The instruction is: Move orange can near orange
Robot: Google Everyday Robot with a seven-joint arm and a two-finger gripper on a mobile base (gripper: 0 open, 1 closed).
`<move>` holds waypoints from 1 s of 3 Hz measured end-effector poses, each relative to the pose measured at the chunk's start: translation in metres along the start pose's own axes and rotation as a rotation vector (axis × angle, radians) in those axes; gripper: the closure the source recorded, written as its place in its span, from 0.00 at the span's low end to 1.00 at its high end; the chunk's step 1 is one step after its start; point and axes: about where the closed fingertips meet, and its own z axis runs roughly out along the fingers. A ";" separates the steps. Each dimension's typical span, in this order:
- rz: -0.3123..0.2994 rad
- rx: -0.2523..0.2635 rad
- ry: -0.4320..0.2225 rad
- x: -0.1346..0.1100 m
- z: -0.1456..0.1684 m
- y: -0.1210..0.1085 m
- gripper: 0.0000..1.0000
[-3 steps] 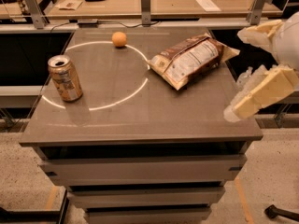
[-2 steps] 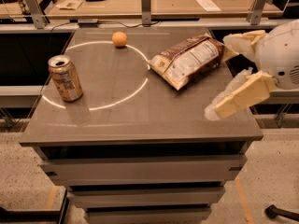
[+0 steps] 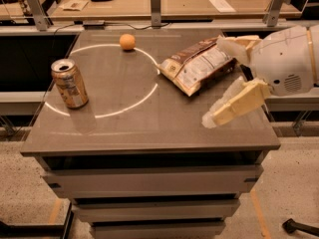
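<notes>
The gripper [image 3: 216,82] hovers at the right, jaws spread wide, over the snack bag [image 3: 197,66]. The orange can [image 3: 70,83] stands upright far left, well apart from the orange [image 3: 127,42]. Best approach: clear the bag, straddle the can squarely.

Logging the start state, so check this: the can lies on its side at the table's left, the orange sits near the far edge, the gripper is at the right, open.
One error: the camera view shows the can standing upright, not on its side. It is at the left of the table, the orange near the far edge, the gripper at the right, open.
</notes>
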 end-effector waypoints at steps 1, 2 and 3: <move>0.034 -0.043 -0.064 -0.001 0.040 0.013 0.00; 0.082 -0.125 -0.125 -0.002 0.106 0.037 0.00; 0.096 -0.183 -0.176 -0.006 0.155 0.051 0.00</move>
